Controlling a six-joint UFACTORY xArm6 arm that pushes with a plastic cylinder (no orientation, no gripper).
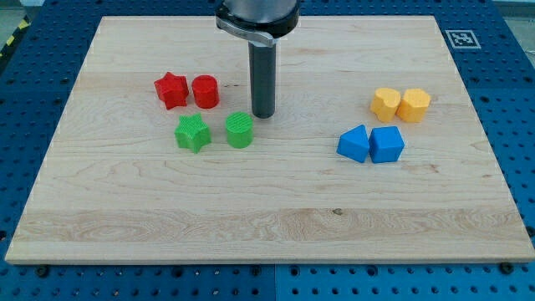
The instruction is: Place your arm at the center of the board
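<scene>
Rod and mount come down from the view's top edge, and my tip (263, 115) rests on the wooden board (251, 217) a little above and slightly to the view's left of the board's middle. The rod is a plain dark cylinder, upright, with nothing to open or close, and it has hold of nothing; its end touches no block.

Nearest to it is the green cylinder-like block (239, 130), just below and to the view's left of my tip, close beside it but with a thin strip of wood showing between them. Further to the view's left lies the green star block (192, 133), near its green neighbour but apart from it. Above that pair, the red cylinder-like block (206, 91) and the red star block (171, 89) sit side by side, touching or all but touching; I cannot tell which. The red cylinder-like block lies to the view's left of the rod's shaft, clear of it.

Well apart, on the view's right half, two yellow blocks press together: the yellow block on the left (385, 104) and the yellow hexagon-like block (414, 104). Just below them two blue blocks also touch, the blue block on the left (354, 143) and the blue cube-like block (387, 144).

The board holds all eight blocks and lies on a blue perforated table (33, 42). A black-and-white marker (462, 38) sits at the board's top right corner.
</scene>
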